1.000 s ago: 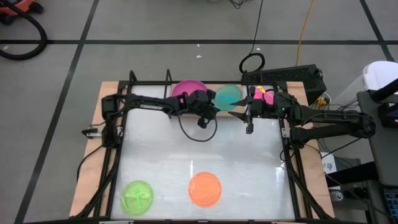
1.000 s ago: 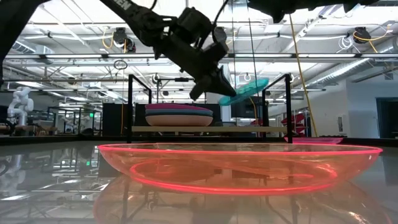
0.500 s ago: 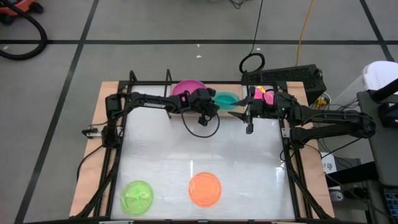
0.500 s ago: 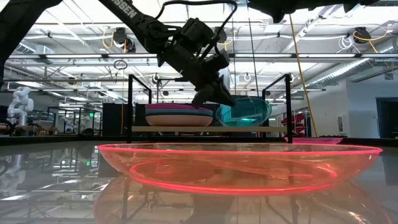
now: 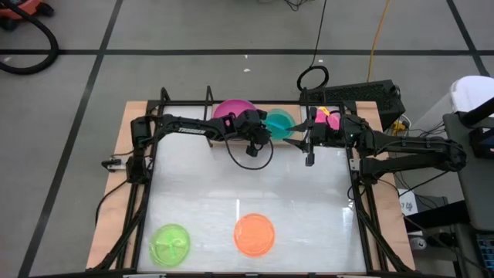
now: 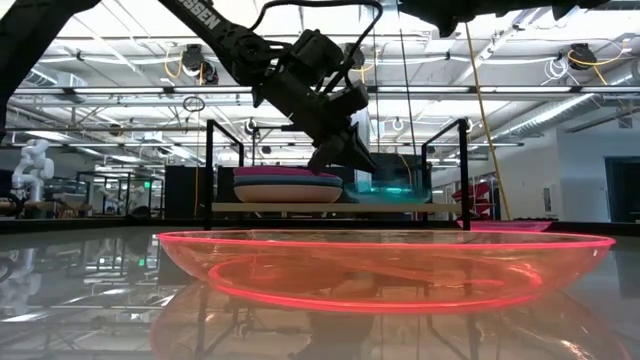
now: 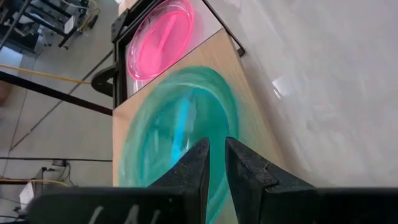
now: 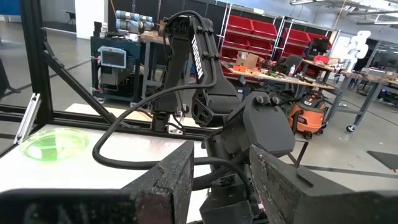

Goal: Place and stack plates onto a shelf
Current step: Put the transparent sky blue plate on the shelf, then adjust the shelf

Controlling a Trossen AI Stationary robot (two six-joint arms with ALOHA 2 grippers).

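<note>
High view: the left gripper [image 5: 265, 132] is reaching over the shelf [image 5: 266, 113] at the table's far edge, at the near rim of the cyan plate [image 5: 280, 121], which is lying on the board just beside the magenta plate stack [image 5: 231, 110]. The right gripper [image 5: 297, 141] is hanging near the cyan plate's other side, apart from it. A small pink plate [image 5: 326, 120] is lying by the right arm's wrist. The orange plate [image 5: 254, 234] and the lime green plate [image 5: 170, 243] are sitting well apart from the shelf on the white table [image 5: 247, 185], along its near edge.

Low view: the left gripper [image 6: 350, 160] is pointing down at the rim of the cyan plate [image 6: 390, 189], which is resting level on the shelf [image 6: 340, 207] just beside the stack [image 6: 287, 185]. The orange plate [image 6: 385, 268] is filling the foreground.

Left wrist view: the fingers [image 7: 198, 167] are standing nearly pressed together with a thin gap, straddling the rim of the cyan plate [image 7: 168, 137]; whether they are pinching it cannot be told. The plate is lying flat on the wooden shelf [image 7: 249, 127]. The pink plate [image 7: 160, 37] is lying past the board's end.

Right wrist view: the right gripper's fingers [image 8: 168, 177] are standing spread, holding nothing, facing the left arm [image 8: 211, 93]. The lime green plate [image 8: 55, 142] is showing far off on the table.
</note>
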